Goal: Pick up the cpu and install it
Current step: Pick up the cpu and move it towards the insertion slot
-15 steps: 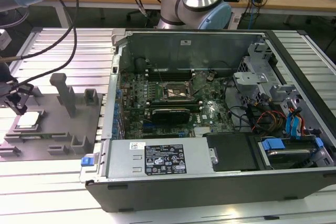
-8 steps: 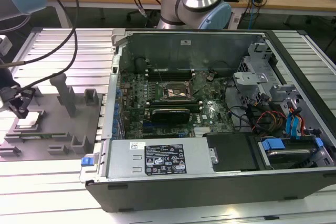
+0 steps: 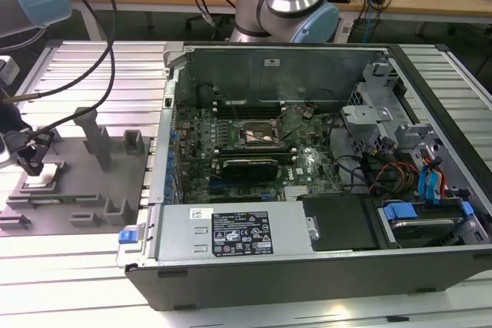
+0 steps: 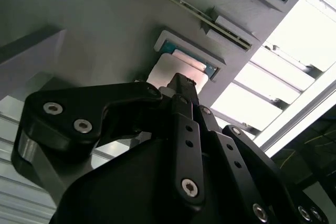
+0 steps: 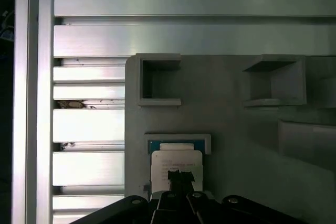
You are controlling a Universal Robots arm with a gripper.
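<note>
I count one cpu (image 5: 176, 160), and it lies flat in its recess on the grey fixture plate (image 5: 236, 140), at the exterior view's left, well apart from the open computer case (image 3: 307, 190). The one gripper (image 5: 181, 177) hangs right over the chip. Its fingers look pressed together at the tip, and I cannot tell whether that tip touches the metal top. Two square pockets (image 5: 160, 80) sit further along the plate. In the case, the motherboard's single socket (image 3: 257, 134) stands open.
</note>
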